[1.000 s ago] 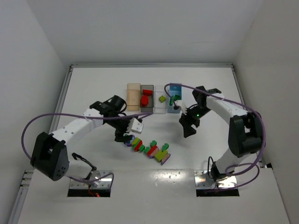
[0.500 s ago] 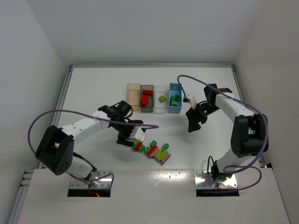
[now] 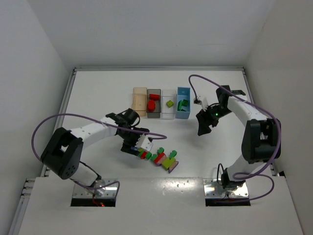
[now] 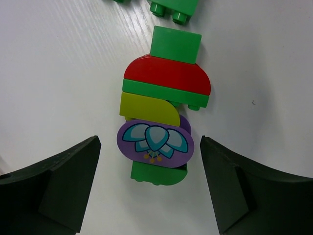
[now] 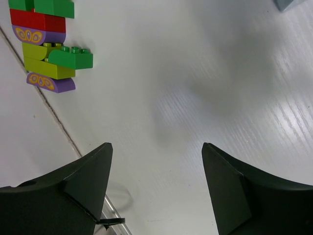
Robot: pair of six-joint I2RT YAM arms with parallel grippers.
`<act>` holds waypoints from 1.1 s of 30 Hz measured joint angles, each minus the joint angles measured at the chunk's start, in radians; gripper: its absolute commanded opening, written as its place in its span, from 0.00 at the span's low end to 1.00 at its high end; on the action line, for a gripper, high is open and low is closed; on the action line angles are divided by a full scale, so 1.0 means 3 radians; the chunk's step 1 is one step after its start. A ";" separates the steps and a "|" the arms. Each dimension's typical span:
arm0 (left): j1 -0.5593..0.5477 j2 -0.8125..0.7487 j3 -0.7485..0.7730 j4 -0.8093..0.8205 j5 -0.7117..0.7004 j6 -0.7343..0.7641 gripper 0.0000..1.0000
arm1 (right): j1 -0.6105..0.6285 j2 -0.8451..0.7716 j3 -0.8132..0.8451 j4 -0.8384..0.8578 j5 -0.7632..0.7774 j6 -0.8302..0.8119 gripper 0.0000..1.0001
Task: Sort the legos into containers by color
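Note:
A row of joined legos (image 3: 156, 156) in red, green, lime and purple lies on the table in front of the containers. My left gripper (image 3: 131, 145) is open at the row's left end. In the left wrist view its fingers (image 4: 58, 181) flank a cluster topped by a purple flower piece (image 4: 155, 142), with green, lime and red bricks beyond. The tan container (image 3: 140, 93), the grey one (image 3: 154, 114) with red bricks, the clear one (image 3: 168, 115) with a lime brick and the blue one (image 3: 183, 90) with green bricks stand side by side. My right gripper (image 3: 202, 125) hangs open over bare table.
In the right wrist view the far end of the lego row (image 5: 49, 54) shows at the upper left and a corner of the blue container (image 5: 288, 4) at the upper right. The table's near seam (image 5: 54, 117) runs past the left finger.
My left gripper has moved down to the lego row's left end and opened wider. My right gripper has moved slightly right.

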 measured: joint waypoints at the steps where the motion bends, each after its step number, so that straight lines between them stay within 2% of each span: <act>1: 0.0000 0.0022 -0.0001 0.0014 -0.0010 0.0008 0.90 | 0.0000 0.0006 0.0004 0.0000 -0.0006 0.0000 0.74; 14: 0.0000 0.0282 -0.0001 0.0092 -0.0114 0.0122 0.88 | -0.0061 0.0145 0.0009 -0.0013 -0.0064 0.0001 0.74; 20: 0.0000 0.0355 -0.0001 0.0099 -0.0113 0.0122 0.74 | -0.0095 0.0192 0.0018 -0.0027 -0.0070 0.0000 0.74; 21: 0.0000 0.0370 -0.0001 0.0100 -0.0113 0.0121 0.67 | -0.0099 0.0193 0.0018 -0.0027 -0.0070 0.0000 0.74; 27: 0.0001 0.0389 0.0001 0.0118 -0.0100 0.0064 0.44 | -0.0102 0.0202 0.0029 -0.0039 -0.0081 -0.0003 0.74; 33: 0.0161 0.0383 0.0009 0.0238 0.0042 -0.0343 0.40 | -0.0079 0.0245 0.0093 -0.0092 -0.0142 0.0001 0.74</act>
